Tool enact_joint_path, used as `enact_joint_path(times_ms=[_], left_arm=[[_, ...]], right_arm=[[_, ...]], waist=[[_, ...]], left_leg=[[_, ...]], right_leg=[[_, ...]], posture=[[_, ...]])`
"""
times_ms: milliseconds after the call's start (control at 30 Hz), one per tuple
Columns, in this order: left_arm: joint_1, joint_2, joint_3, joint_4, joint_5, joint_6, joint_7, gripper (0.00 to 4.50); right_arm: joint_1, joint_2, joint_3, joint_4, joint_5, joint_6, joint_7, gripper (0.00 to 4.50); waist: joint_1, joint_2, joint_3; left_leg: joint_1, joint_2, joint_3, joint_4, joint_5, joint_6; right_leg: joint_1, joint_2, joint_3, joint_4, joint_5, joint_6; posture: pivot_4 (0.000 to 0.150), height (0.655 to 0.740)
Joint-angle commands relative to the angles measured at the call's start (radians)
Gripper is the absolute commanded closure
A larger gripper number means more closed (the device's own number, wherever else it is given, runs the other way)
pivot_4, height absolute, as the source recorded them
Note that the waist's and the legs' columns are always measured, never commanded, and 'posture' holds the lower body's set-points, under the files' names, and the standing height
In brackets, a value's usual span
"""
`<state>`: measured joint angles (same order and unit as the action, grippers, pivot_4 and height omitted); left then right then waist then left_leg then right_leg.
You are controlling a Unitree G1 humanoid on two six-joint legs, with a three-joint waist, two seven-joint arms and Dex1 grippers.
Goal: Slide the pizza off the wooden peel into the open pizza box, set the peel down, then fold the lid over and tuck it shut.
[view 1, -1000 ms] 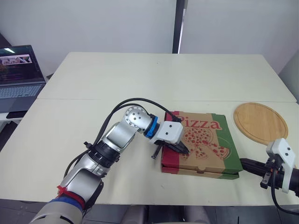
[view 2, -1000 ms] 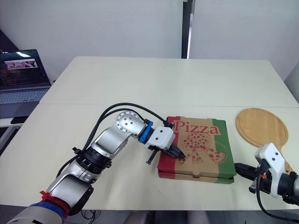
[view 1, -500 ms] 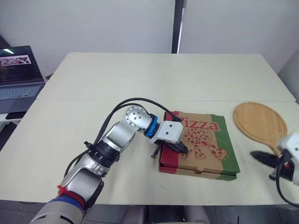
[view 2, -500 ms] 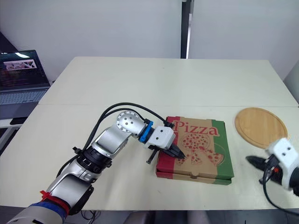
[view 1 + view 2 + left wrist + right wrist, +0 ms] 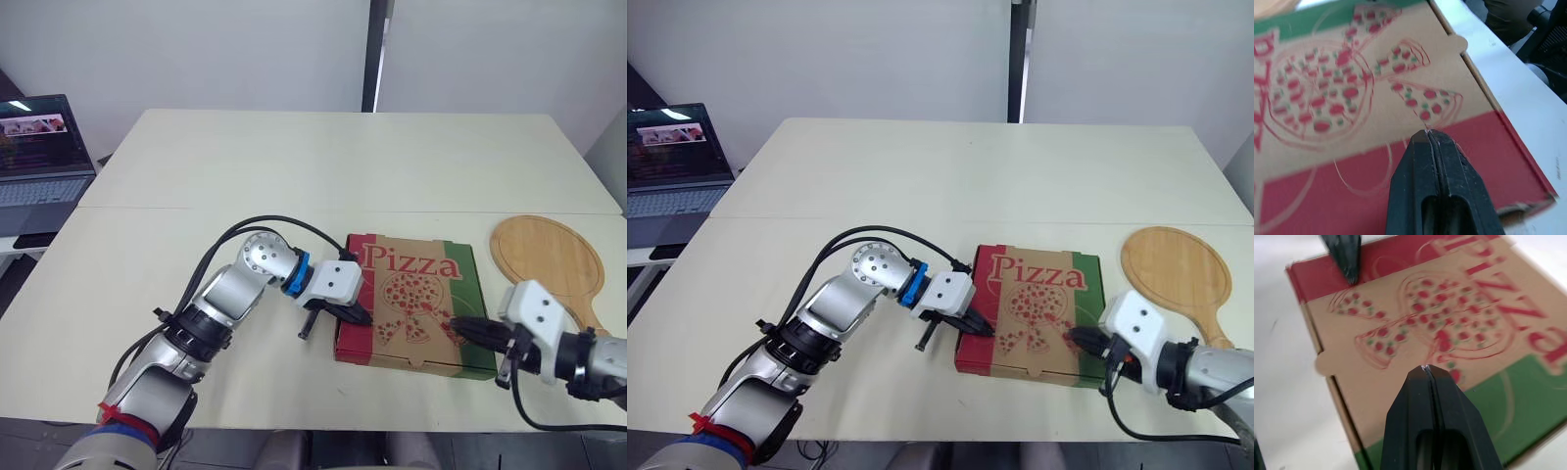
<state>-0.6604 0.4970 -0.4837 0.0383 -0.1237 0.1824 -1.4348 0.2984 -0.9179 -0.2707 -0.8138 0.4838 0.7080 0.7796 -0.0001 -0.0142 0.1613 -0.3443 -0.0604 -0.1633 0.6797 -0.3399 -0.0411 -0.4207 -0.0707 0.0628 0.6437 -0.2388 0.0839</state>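
Left eye view — both my arms reach over the closed pizza box [image 5: 416, 294], which lies flat on the pale desk [image 5: 245, 166]. My left claw [image 5: 355, 315], fingers pressed together and holding nothing, rests its tip on the red strip of the lid. My right claw [image 5: 460, 326], likewise together and empty, sits on the lid near the green strip. The wooden peel [image 5: 546, 257] lies bare on the desk just right of the box. The lid's front tab [image 5: 1325, 363] sits on the near edge between both claws — closer to my right one, so I judge that arm better placed to tuck it.
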Motion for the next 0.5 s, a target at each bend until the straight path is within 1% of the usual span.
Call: enact_joint_path(times_ms=[33, 233, 367, 467, 500], left_arm=[[0.022, 0.015, -0.002, -0.027, 0.006, 0.011, 0.006, 4.50], [0.046, 0.007, 0.007, -0.023, 0.001, 0.027, 0.035, 4.50], [0.053, -0.011, 0.055, -0.051, -0.058, 0.076, 0.064, 4.50], [0.075, -0.001, 0.142, -0.107, -0.142, 0.157, 0.101, 4.50], [0.084, 0.008, 0.172, -0.128, -0.165, 0.186, 0.114, 4.50]], right_arm=[[0.002, -0.018, 0.021, 0.017, -0.061, -0.061, 0.007, 4.46], [0.022, -0.030, 0.064, 0.069, -0.130, -0.124, 0.029, 4.46], [0.044, -0.036, 0.071, 0.091, -0.162, -0.159, 0.043, 4.46], [0.063, -0.035, 0.061, 0.099, -0.180, -0.189, 0.051, 4.46], [0.063, -0.026, 0.046, 0.092, -0.166, -0.188, 0.051, 4.46]], waist=[[0.000, 0.000, 0.000], [-0.001, 0.000, 0.000], [0.001, 0.000, 0.000], [0.000, 0.000, 0.000], [0.000, 0.000, 0.000]], left_leg=[[0.000, 0.000, 0.000, 0.000, 0.000, 0.000], [0.001, 0.000, 0.000, 0.000, 0.000, 0.000], [0.001, 0.000, 0.000, 0.000, 0.000, 0.000], [0.001, 0.000, 0.000, 0.000, 0.000, 0.000], [0.000, 0.001, 0.000, 0.000, 0.000, 0.000]], right_leg=[[0.000, 0.000, 0.000, 0.000, 0.000, 0.000], [0.000, 0.000, 0.000, 0.000, 0.000, 0.000], [0.001, 0.000, 0.000, 0.000, 0.000, 0.000], [0.000, 0.000, 0.000, 0.000, 0.000, 0.000], [0.000, 0.000, 0.000, 0.000, 0.000, 0.000]], posture=[[0.150, 0.7341], [0.150, 0.7341], [0.150, 0.7341], [0.150, 0.7341], [0.150, 0.7341]])
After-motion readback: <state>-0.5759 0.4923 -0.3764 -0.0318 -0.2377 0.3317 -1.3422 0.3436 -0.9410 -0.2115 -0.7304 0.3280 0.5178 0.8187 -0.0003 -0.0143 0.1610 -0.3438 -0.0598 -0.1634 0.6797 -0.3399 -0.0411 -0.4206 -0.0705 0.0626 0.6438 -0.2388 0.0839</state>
